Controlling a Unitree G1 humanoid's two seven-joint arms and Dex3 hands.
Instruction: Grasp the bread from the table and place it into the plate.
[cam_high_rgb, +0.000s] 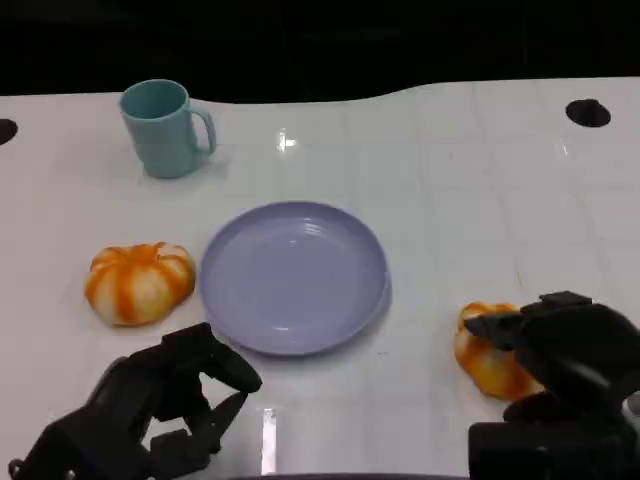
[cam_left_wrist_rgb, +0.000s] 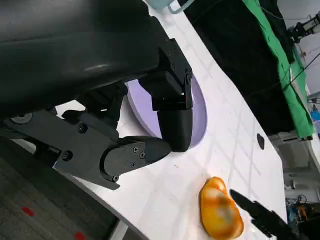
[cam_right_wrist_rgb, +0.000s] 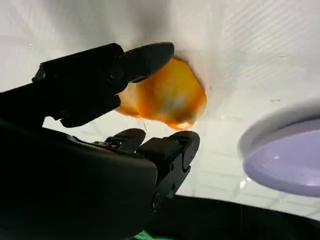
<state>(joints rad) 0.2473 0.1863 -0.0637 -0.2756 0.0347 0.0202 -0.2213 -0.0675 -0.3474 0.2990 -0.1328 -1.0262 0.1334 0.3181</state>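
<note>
Half the bread (cam_high_rgb: 487, 358) hides behind the right hand (cam_high_rgb: 575, 350).

A glossy white table (cam_high_rgb: 450, 200) with faint grid lines carries everything; a teal mug (cam_high_rgb: 163, 128) stands upright at its far left; a lavender plate (cam_high_rgb: 293, 276) lies near the middle; a pumpkin-shaped orange-and-white bread (cam_high_rgb: 139, 282) rests just left of the plate; a second orange bread (cam_high_rgb: 487, 358) lies well right of it.

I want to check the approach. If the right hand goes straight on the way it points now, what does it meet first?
Most likely the bread: the right hand has its fingers spread around it, though contact is unclear.
</note>
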